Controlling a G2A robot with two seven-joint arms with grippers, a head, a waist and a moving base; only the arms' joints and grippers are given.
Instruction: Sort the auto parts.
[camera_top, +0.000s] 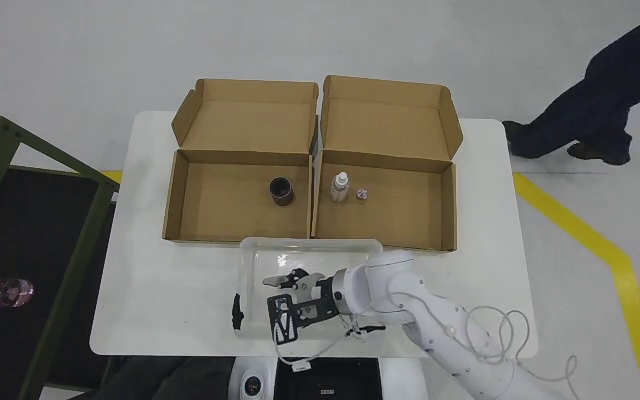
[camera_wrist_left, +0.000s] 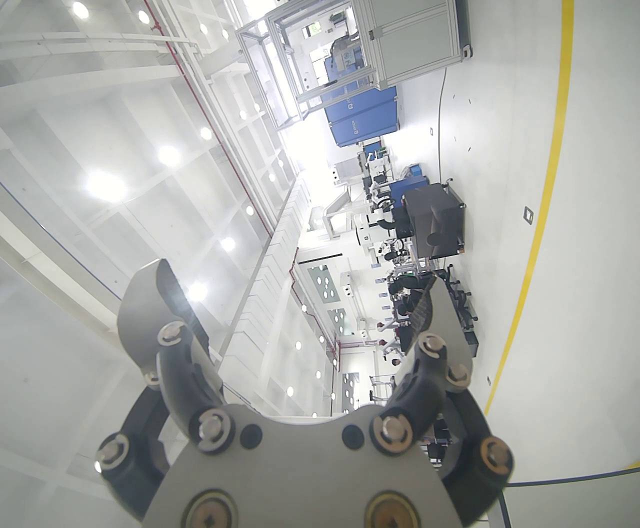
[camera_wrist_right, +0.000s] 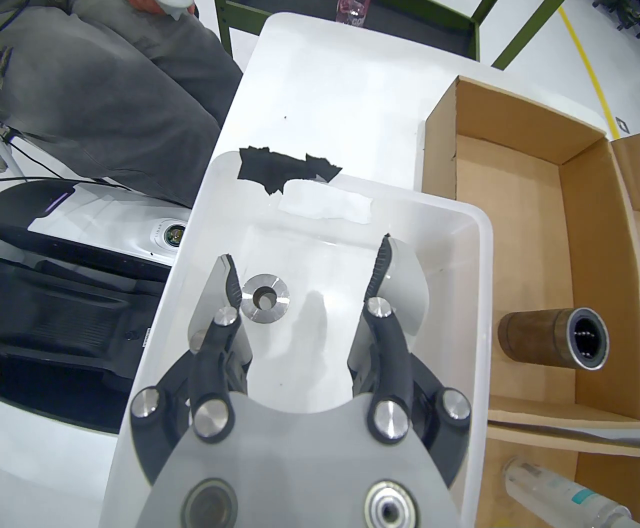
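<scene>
Right hand (camera_wrist_right: 306, 250) gapes empty over the tray (camera_wrist_right: 484, 280); the ring (camera_wrist_right: 265, 298) lies off-centre, just beside its near finger. Left hand (camera_wrist_left: 297, 280) gapes empty too.

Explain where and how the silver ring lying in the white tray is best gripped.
Grip the silver ring across its outer rim, coming down from above. It lies flat in the white tray, bore facing up, so only the edge offers opposing faces. The open right pincer must likely shift sideways to straddle it.

tray (camera_wrist_right: 440, 235) white | ring (camera_wrist_right: 265, 298) silver | box (camera_wrist_right: 525, 225) brown | cylinder (camera_wrist_right: 537, 337) dark brown
</scene>
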